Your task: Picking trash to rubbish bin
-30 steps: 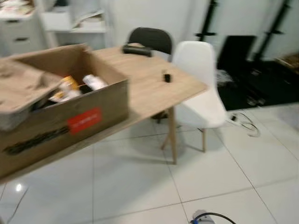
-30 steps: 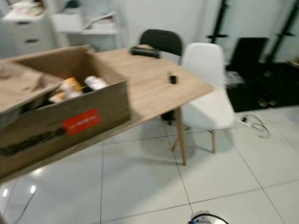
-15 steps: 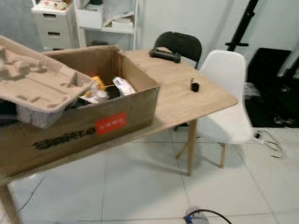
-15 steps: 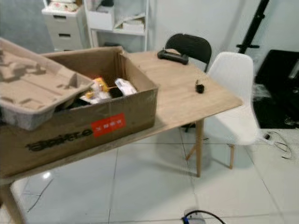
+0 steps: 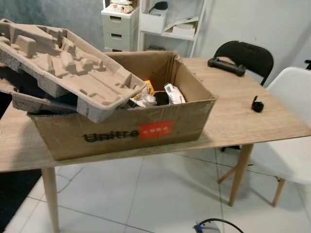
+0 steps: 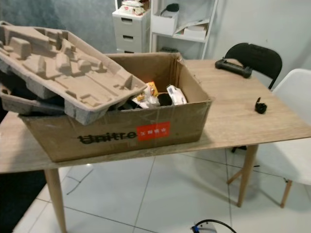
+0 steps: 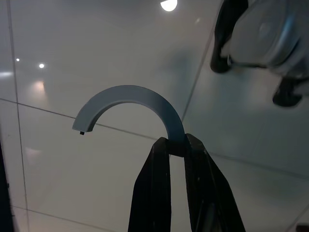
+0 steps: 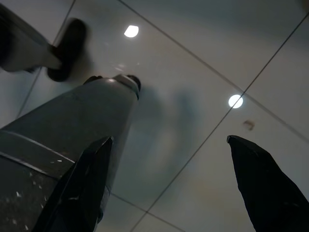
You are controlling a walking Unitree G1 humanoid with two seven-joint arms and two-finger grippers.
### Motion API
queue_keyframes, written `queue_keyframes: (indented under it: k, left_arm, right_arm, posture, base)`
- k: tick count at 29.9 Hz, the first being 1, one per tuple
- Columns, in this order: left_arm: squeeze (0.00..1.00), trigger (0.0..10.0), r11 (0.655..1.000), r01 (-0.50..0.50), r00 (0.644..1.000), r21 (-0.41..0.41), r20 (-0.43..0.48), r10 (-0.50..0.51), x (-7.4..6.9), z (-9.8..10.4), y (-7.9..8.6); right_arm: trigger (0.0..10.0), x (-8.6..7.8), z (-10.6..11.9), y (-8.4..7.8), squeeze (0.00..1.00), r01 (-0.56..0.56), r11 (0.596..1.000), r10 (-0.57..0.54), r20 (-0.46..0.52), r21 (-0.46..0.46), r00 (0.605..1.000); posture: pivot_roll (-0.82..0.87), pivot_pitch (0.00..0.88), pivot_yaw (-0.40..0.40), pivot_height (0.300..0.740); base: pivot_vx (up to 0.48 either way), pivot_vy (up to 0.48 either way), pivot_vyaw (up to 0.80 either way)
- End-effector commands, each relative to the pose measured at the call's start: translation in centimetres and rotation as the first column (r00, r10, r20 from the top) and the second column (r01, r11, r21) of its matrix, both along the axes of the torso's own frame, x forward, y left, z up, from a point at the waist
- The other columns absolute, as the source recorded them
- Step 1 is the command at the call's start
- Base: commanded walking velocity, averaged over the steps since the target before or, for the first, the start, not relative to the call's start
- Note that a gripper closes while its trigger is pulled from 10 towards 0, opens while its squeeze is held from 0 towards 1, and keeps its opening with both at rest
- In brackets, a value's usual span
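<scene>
1. A wooden table (image 5: pixel 252 127) stands on a white tiled floor (image 5: pixel 160 194), and a large open cardboard box (image 5: pixel 121 130) sits on it, close to the near edge.
2. Two moulded pulp trays (image 5: pixel 63 73) are stacked at a tilt over the box's left side, their outer ends overhanging its wall.
3. Inside the box, beside the trays, lies a jumble of trash (image 5: pixel 158 94): wrappers and small packets, one with yellow on it.
4. The box front bears dark lettering and a red label (image 5: pixel 156 130).
5. Further along the table top lie a long black handle-like object (image 5: pixel 226 66) near the far edge and a small black item (image 5: pixel 257 105) near the right edge, well apart from each other.
6. A black chair (image 5: pixel 248 53) stands behind the table and a white chair (image 5: pixel 291 121) at its right end.
7. White drawers (image 5: pixel 118 29) and a white shelf unit (image 5: pixel 170 24) stand against the back wall.
8. The left gripper (image 7: pixel 176 145) hangs low over the tiles, its fingers pinched together on one end of a grey curved strip (image 7: pixel 128 104), an arc-shaped piece.
9. The right gripper (image 8: pixel 169 164) also hangs above the floor, fingers spread wide with nothing between them.
10. A black cable (image 5: pixel 218 224) is on the robot itself.
</scene>
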State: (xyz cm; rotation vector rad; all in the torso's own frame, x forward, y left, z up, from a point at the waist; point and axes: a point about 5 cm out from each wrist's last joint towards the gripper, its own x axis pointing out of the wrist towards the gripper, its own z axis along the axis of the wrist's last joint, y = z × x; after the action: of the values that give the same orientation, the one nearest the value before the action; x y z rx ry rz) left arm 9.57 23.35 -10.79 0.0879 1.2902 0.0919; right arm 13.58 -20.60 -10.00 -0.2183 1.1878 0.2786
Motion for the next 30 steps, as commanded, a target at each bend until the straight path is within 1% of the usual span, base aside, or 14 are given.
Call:
queue_keyframes:
  k: [1, 9, 14, 20, 21, 23, 30]
  left_arm:
    - [0.0, 10.0, 1.0, 0.009, 1.0, -0.002, -0.009, -0.009, -0.41, -0.11, -0.07]
    - [0.0, 10.0, 1.0, 0.014, 1.0, -0.004, -0.012, -0.014, -0.53, -0.15, -0.15]
    - [0.0, 10.0, 1.0, 0.017, 1.0, -0.008, -0.019, -0.017, -0.83, -0.24, -0.27]
    - [0.0, 10.0, 1.0, 0.016, 1.0, -0.008, -0.02, -0.016, -0.9, -0.25, -0.25]
    - [0.0, 10.0, 1.0, 0.013, 1.0, -0.009, -0.017, -0.014, -0.87, -0.23, -0.22]
    - [0.0, 10.0, 1.0, 0.014, 1.0, -0.01, -0.015, -0.014, -0.83, -0.22, -0.21]
    - [0.0, 10.0, 1.0, 0.019, 1.0, -0.025, -0.009, -0.019, -0.64, -0.19, -0.29]
  right_arm:
    - [10.0, -1.0, -0.42, 0.52, 0.0, -0.008, 1.0, 0.009, -0.044, 0.019, 0.999]
    - [10.0, -1.32, -0.51, 0.52, 0.0, -0.017, 1.0, 0.018, -0.051, 0.017, 0.999]
    - [10.0, -1.41, -0.49, 0.3, 0.0, -0.021, 1.0, 0.022, -0.05, 0.012, 0.998]
    - [10.0, -1.33, -0.45, 0.1, 0.0, -0.034, 0.999, 0.033, -0.043, -0.01, 0.999]
    - [10.0, -1.19, -0.42, -0.02, 0.0, -0.024, 0.999, 0.023, -0.033, -0.033, 0.999]
    - [10.0, -1.1, -0.41, 0.0, 0.0, -0.025, 0.999, 0.024, -0.032, -0.041, 0.999]
    - [10.0, -0.78, -0.39, 0.36, 0.0, -0.033, 0.998, 0.032, -0.028, -0.045, 0.999]
  posture:
    - [0.11, 0.072, -0.048, 0.74]
    - [0.11, 0.085, -0.047, 0.74]
    - [0.11, 0.088, -0.048, 0.74]
    - [0.11, 0.088, -0.05, 0.74]
    - [0.11, 0.084, -0.053, 0.74]
    - [0.11, 0.083, -0.054, 0.74]
    - [0.11, 0.078, -0.05, 0.74]
  base:
    - [0.0, 0.0, 0.73]
    - [0.0, 0.0, 0.73]
    - [0.0, 0.0, 0.73]
    - [0.0, 0.0, 0.74]
    - [0.0, 0.0, 0.0]
    - [0.0, 0.0, 0.0]
    - [0.0, 0.0, 0.0]
